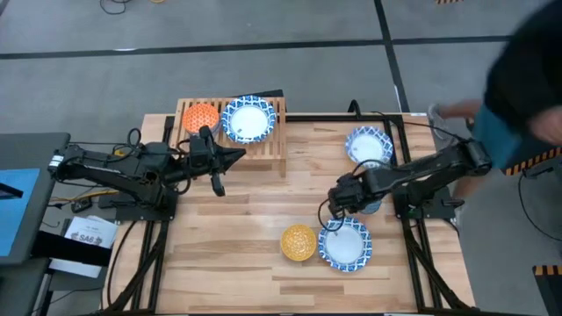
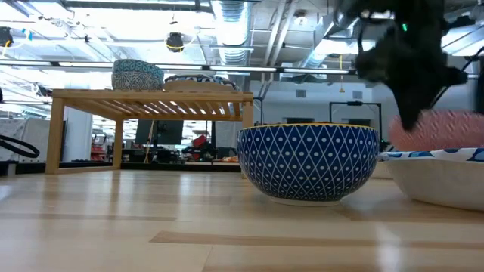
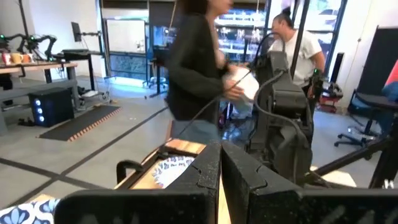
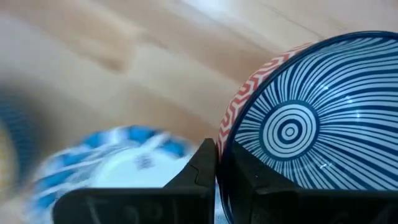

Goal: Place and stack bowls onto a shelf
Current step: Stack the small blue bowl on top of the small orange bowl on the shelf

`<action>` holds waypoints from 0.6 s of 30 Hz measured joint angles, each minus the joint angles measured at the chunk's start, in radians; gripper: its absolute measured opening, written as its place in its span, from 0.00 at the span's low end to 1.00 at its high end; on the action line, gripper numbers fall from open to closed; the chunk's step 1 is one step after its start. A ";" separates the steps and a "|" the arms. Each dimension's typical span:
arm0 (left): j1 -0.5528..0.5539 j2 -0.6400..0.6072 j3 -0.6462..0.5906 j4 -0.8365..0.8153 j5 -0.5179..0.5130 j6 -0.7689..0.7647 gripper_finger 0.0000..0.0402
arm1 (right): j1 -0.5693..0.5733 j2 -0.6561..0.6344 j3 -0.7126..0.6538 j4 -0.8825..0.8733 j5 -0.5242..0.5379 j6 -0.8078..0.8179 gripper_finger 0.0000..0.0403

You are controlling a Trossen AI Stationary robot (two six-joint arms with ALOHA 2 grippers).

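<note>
The light-wood shelf (image 1: 231, 140) stands at the table's far left, and a small orange bowl (image 1: 201, 117) and a wide blue-and-white bowl (image 1: 248, 120) rest on its slats. My left gripper (image 1: 239, 156) hovers shut by the shelf's near edge, touching nothing. My right gripper (image 1: 332, 213) is shut on a small bowl (image 4: 292, 124), red zigzag outside and blue stripes inside. It hangs just behind a wide blue-and-white bowl (image 1: 347, 246) on the near right of the table. A yellow-lined bowl (image 1: 299, 242) sits beside that one. Another wide bowl (image 1: 369, 145) sits farther back. My right gripper pinches the red bowl's rim (image 4: 225, 140), one finger (image 4: 202, 165) outside the wall and one finger (image 4: 245, 171) inside. The bowl (image 2: 442, 128) hangs tilted, just behind the wide bowl (image 2: 446, 177). Whether it touches that bowl I cannot tell.
A person (image 1: 527, 79) stands past the table's far right corner, and people (image 3: 199, 68) show in the room beyond. Bare tabletop (image 1: 228, 237) lies between the shelf and the near bowls. In the low view, the yellow bowl's blue patterned outside (image 2: 308, 162) stands before the shelf (image 2: 151, 102).
</note>
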 joint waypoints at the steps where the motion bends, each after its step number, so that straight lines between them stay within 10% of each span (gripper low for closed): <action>1: 0.000 -0.001 0.000 0.003 -0.001 0.000 0.00 | -0.001 -0.012 0.023 0.001 -0.001 -0.036 0.09; 11: 0.000 -0.014 0.000 -0.078 -0.017 -0.289 0.03 | 0.024 0.030 0.352 0.006 0.000 -0.551 0.09; 18: -0.038 0.091 0.000 -0.274 0.132 -0.718 0.27 | 0.072 0.232 0.596 -0.070 0.052 -0.963 0.09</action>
